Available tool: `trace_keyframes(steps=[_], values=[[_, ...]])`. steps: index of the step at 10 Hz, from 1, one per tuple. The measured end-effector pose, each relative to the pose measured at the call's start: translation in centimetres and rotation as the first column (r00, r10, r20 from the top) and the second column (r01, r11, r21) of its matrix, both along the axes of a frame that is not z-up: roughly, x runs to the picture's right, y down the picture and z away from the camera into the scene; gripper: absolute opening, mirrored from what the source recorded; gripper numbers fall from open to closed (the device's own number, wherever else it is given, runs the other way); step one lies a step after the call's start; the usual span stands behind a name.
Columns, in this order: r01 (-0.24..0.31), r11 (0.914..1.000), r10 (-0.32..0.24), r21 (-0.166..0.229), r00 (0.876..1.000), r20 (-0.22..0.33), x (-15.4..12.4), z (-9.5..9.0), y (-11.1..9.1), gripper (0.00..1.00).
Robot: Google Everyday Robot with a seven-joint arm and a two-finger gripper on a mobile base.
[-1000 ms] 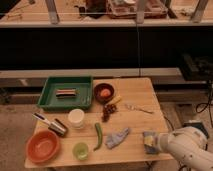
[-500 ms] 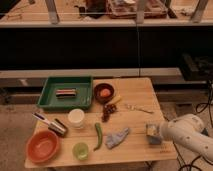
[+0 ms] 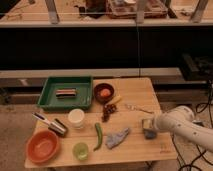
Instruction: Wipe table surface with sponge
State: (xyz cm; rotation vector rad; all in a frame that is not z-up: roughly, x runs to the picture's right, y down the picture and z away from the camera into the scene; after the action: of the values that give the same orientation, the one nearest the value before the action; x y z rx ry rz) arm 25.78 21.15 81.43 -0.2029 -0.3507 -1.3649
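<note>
Scanning from the left edge, an orange bowl sits at the near corner of the table surface, with a silver-and-dark tool just behind it and a green tray further back holding a small dark item. Moving right, a white cup stands behind a small green cup, and a green pepper lies beside them. Behind these, a dark bowl holds something orange, and a cluster of dark fruit lies close in front of it. A crumpled blue-grey rag rests near the front edge, and a fork lies further back.

At the right end comes the change. Over the last second the white arm has travelled up from the front right corner to the middle of the right side, carrying the sponge with it. The gripper is closed on the sponge, which seems to sit on the wood, right of the rag and in front of the fork.

That reads as a wiping stroke under way on the right strip of the planks. The bare lane there is narrow, so going on leftward would risk pushing the rag or the fork.
</note>
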Motion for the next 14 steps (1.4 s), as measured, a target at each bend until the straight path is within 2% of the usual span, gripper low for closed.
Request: trace_keyframes(steps=[6, 9, 14], values=[[0.008, 1.0000, -0.008, -0.002, 1.000, -0.006, -0.1, 0.1, 0.0, 0.31], [0.040, 0.9991, -0.040, -0.010, 0.999, -0.016, -2.6, 1.1, 0.6, 0.31], [0.043, 0.9990, -0.043, -0.015, 0.999, -0.010, -2.9, 0.7, 1.0, 0.31]])
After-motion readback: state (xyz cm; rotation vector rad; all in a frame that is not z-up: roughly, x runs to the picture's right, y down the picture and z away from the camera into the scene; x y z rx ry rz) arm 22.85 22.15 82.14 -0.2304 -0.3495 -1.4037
